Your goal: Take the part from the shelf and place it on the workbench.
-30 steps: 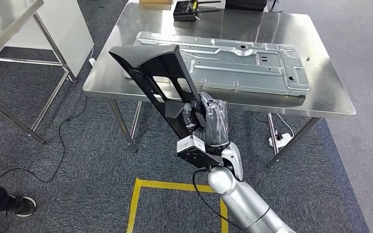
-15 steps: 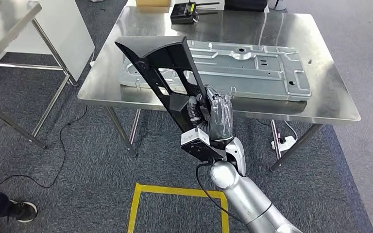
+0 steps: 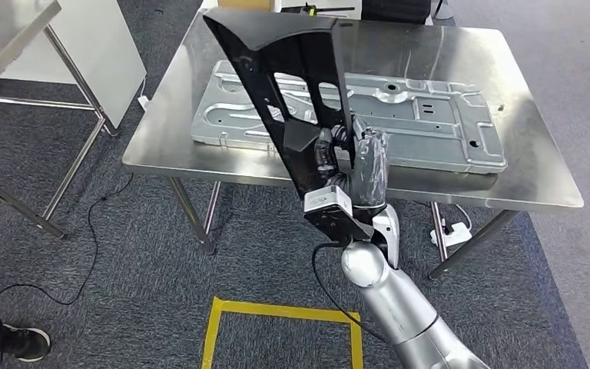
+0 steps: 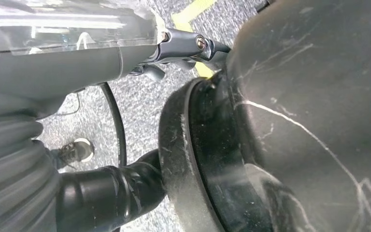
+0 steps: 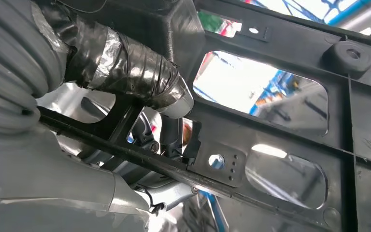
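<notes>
rising from right hand (image 3: 357,165): part (image 3: 292,84)

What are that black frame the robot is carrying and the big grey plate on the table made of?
Black frame: probably moulded plastic, with a dull sheen, ribs and cut-out windows; painted metal is possible. Grey plate: looks like stamped sheet metal, matte silver, with pressed ridges and punched holes. The workbench top looks like brushed stainless steel, showing soft reflections.
</notes>
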`<state>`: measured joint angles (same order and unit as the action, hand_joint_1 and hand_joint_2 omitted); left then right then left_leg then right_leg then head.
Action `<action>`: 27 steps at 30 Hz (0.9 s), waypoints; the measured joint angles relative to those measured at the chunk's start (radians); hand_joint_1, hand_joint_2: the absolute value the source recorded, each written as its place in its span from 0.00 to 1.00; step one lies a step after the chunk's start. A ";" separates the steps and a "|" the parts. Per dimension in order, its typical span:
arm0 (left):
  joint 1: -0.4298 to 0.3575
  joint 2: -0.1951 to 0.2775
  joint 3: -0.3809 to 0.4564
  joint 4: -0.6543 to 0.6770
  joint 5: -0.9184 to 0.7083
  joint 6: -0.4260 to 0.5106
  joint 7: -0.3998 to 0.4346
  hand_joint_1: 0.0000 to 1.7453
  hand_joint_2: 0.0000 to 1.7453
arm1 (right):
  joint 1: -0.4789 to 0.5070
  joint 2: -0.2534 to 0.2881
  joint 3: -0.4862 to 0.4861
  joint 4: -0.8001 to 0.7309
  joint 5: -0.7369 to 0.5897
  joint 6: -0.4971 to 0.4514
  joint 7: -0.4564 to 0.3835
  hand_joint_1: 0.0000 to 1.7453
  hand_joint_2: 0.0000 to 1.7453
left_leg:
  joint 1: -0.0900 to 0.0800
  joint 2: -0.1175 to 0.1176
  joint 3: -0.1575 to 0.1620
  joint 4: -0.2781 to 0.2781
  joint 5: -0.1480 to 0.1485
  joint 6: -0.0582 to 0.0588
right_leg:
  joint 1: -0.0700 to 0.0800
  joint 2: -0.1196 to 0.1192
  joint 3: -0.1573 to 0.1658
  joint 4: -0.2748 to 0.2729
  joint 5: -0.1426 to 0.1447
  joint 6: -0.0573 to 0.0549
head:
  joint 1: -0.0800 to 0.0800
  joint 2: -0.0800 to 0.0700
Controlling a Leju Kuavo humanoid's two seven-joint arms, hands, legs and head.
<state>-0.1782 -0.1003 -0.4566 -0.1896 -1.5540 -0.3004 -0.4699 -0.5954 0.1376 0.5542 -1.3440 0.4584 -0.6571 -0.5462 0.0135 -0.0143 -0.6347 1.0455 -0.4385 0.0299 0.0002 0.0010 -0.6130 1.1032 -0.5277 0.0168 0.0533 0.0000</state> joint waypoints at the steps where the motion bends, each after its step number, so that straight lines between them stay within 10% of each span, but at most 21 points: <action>1: 0.000 0.000 -0.002 0.000 0.000 -0.001 0.000 0.00 1.00 | -0.009 -0.002 -0.005 -0.008 0.004 -0.001 0.006 1.00 1.00 | 0.000 0.000 0.006 0.000 -0.005 0.005 | -0.002 -0.001 -0.034 0.062 -0.021 0.005 | 0.000 0.000; 3: -0.001 0.000 -0.005 0.000 0.000 -0.002 -0.002 0.00 1.00 | -0.022 -0.007 -0.014 -0.017 0.009 -0.003 0.016 1.00 1.00 | -0.001 0.001 0.017 0.000 -0.015 0.010 | -0.005 -0.001 -0.121 0.194 -0.051 0.010 | 0.000 0.000; 5: -0.002 0.000 -0.009 0.000 0.000 -0.003 -0.003 0.00 1.00 | -0.027 -0.011 -0.021 -0.023 0.010 -0.004 0.024 1.00 1.00 | -0.001 -0.003 0.033 0.000 -0.027 0.011 | -0.005 -0.001 -0.162 0.218 -0.016 0.007 | 0.000 0.000; 8: -0.004 0.000 -0.014 0.000 0.000 -0.004 -0.003 0.00 1.00 | -0.034 -0.014 -0.025 -0.029 0.010 -0.005 0.029 1.00 1.00 | -0.002 -0.007 0.051 0.000 -0.040 0.009 | -0.003 -0.001 -0.136 0.113 0.077 -0.003 | 0.000 0.000; 13: -0.005 -0.001 -0.018 0.000 0.000 -0.006 -0.005 0.00 1.00 | -0.051 -0.015 -0.030 -0.034 0.010 -0.005 0.033 1.00 1.00 | -0.002 -0.008 0.061 -0.003 -0.049 0.004 | 0.005 -0.001 -0.096 0.018 0.115 -0.014 | 0.001 0.000; 16: -0.008 0.000 -0.023 0.000 0.000 -0.012 -0.011 0.00 1.00 | -0.090 -0.021 -0.047 -0.046 0.007 -0.008 0.053 1.00 1.00 | -0.006 -0.004 0.075 -0.004 -0.073 -0.020 | 0.006 -0.001 -0.040 -0.080 0.120 -0.036 | 0.000 0.000; 21: -0.009 0.004 -0.028 0.000 0.000 -0.017 -0.018 0.00 1.00 | -0.115 -0.030 -0.065 -0.048 -0.005 -0.006 0.071 1.00 1.00 | -0.008 0.001 -0.071 0.242 -0.150 -0.033 | 0.005 -0.004 0.004 -0.097 0.094 -0.051 | -0.001 0.000; 25: -0.009 0.007 -0.030 0.000 0.000 -0.017 -0.016 0.00 1.00 | -0.122 -0.035 -0.067 -0.046 -0.009 -0.001 0.074 1.00 1.00 | -0.004 0.005 -0.047 0.092 0.000 -0.039 | 0.003 -0.001 0.034 -0.083 0.058 -0.042 | -0.001 0.000; 27: -0.010 0.008 -0.033 0.000 0.000 -0.017 -0.017 0.00 1.00 | -0.132 -0.036 -0.068 -0.043 -0.013 0.005 0.076 1.00 1.00 | -0.005 0.006 -0.019 0.012 0.026 -0.033 | 0.006 0.002 0.033 -0.072 0.045 -0.033 | -0.001 0.000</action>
<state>-0.1880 -0.0928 -0.4899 -0.1893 -1.5537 -0.3175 -0.4872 -0.7275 0.1019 0.4863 -1.3871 0.4458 -0.6519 -0.4704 0.0083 -0.0086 -0.6534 1.0573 -0.4121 -0.0032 0.0059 0.0032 -0.5803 1.0317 -0.4825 -0.0162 0.0521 0.0000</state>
